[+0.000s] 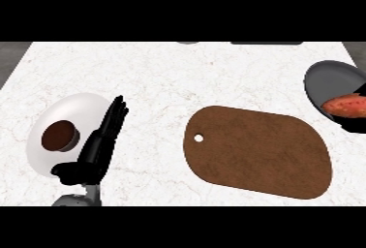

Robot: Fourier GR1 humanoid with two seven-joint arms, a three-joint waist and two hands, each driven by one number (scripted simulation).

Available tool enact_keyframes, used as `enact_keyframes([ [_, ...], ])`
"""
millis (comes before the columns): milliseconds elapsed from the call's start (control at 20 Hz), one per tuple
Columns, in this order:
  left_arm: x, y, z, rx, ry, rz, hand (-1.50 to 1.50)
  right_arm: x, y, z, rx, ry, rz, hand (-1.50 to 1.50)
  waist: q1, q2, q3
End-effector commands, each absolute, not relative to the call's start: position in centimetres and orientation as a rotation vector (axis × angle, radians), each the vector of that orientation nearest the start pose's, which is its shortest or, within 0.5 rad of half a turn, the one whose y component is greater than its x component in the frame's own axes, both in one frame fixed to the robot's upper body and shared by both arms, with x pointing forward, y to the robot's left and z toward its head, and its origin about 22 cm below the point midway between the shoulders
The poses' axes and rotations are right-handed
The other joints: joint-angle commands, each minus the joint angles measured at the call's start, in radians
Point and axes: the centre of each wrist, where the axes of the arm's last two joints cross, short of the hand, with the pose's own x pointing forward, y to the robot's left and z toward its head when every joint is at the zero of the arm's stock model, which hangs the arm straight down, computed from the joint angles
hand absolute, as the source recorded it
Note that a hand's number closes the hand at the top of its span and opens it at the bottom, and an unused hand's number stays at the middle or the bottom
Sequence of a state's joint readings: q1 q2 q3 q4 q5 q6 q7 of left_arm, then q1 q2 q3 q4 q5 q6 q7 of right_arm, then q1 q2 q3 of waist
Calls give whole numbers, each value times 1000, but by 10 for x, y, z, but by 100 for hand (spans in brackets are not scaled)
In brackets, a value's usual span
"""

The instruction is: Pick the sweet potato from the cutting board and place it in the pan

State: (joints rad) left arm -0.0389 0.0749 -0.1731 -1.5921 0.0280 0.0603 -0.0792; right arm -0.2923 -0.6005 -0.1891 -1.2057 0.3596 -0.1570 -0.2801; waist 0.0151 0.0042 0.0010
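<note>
Sweet potato [348,106] still held by right robot hand over dark pan [330,80] at desk's [178,72] right edge; brown cutting board [259,151] bare; left robot hand [100,143] resting, fingers straight and together, beside white plate [71,109] with brown round item [59,135]; right robot hand partly in sight.

Left black hand [97,145] at lower left, edge-on, fingers straight and pointing up; grey forearm [75,199] below it.

pan [330,82] and sweet potato [347,106] cropped right
</note>
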Motion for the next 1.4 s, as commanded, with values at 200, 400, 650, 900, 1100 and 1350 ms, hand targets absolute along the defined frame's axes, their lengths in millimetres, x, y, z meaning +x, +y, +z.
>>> enact_keyframes([
  [200,248,191,9,-83,-1686,-161,0,349,-442,90,-1114,-1773,331,150,13,4,1],
  [400,251,186,21,-101,-1709,-157,0,355,-466,90,-1124,-1755,287,150,39,14,3],
  [650,259,197,19,-105,-1732,-172,0,361,-469,87,-1149,-1775,284,150,53,23,5],
  [900,254,186,13,-137,-1723,-204,0,346,-478,65,-1023,-1360,660,-150,95,37,1],
  [1100,257,189,15,-131,-1728,-203,0,365,-453,60,-745,-1376,627,-150,85,31,5],
  [1350,250,186,15,-153,-1721,-181,0,365,-451,56,-705,-1511,542,-150,80,32,8],
])
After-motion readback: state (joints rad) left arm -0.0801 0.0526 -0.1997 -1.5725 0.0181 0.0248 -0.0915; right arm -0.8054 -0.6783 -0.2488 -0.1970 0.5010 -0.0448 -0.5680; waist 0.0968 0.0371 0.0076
